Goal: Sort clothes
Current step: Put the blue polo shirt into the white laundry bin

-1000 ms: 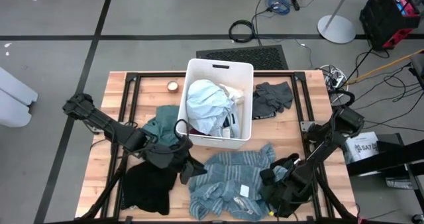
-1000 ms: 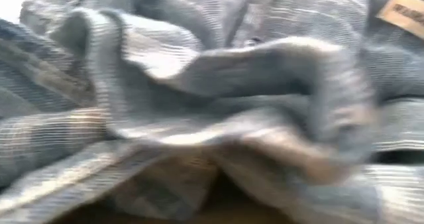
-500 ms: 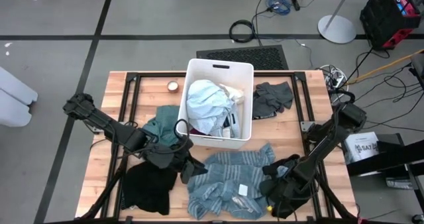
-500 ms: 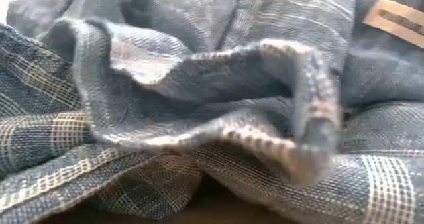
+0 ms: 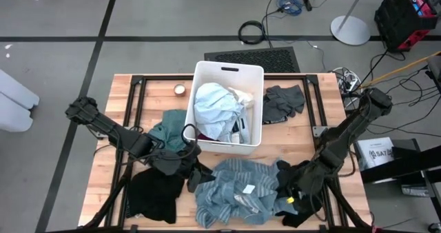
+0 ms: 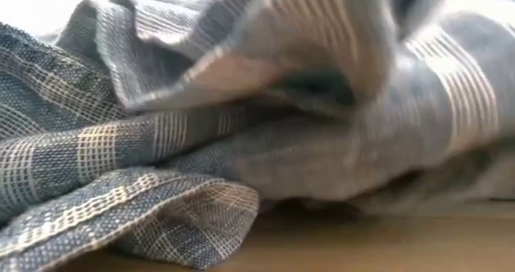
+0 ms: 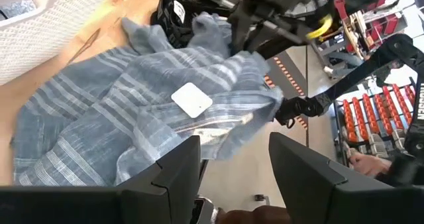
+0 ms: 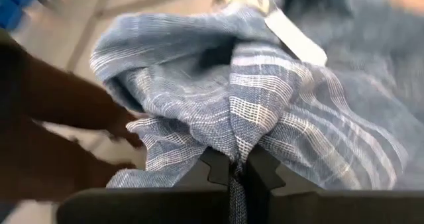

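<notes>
My right pincer [image 8: 238,174] is clamped on a fold of the blue-white striped shirt [image 5: 238,191]; the wrist view shows woven cloth pinched tight between its dark fingers. The shirt is a coarse plaid-stripe weave, crumpled in soft ridges at the front middle of the wooden desk [image 5: 324,140], with a small white square tag [image 7: 191,99] showing on top. In the low view its folds [image 6: 161,143] fill nearly everything, resting on the wood.

My left pincer [image 7: 233,168] sits just at the shirt's left edge with fingers apart, nothing between them.

A black garment [image 5: 155,195] lies limp at the front left. A teal piece [image 5: 169,133] is bunched beside the white plastic bin [image 5: 227,71]. The bin holds a rumpled light blue and white bundle [image 5: 215,109]. A dark grey garment [image 5: 282,102] lies flat to the bin's right. A small round pale object [image 5: 180,89] sits left of the bin.
</notes>
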Action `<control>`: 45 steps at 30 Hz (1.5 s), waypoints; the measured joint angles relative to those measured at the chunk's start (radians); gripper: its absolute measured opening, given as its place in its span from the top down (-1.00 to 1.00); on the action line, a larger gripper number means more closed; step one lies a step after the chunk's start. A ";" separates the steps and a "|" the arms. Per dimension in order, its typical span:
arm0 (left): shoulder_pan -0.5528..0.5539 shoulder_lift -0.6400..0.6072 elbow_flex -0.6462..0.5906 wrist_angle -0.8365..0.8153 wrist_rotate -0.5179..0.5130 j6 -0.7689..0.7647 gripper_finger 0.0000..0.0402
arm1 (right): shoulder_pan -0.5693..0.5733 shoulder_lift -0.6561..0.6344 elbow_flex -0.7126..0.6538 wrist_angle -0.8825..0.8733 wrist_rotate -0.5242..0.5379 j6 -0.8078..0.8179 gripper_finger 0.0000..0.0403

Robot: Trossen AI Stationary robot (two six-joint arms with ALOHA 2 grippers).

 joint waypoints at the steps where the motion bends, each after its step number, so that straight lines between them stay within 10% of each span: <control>1: 0.000 0.000 0.000 0.000 0.000 0.004 0.06 | -0.015 -0.003 0.000 0.038 -0.001 -0.021 0.98; 16: -0.036 -0.018 -0.001 -0.042 0.000 -0.005 0.06 | -0.330 0.252 0.191 0.275 -0.287 -0.164 0.99; 28: -0.133 -0.023 -0.001 -0.242 -0.034 -0.191 0.06 | -0.403 0.692 0.709 -0.208 -0.331 -0.302 0.99; 45: -0.164 -0.022 -0.002 -0.358 -0.135 -0.163 0.06 | -0.485 0.860 0.787 -0.075 -0.580 -0.212 0.91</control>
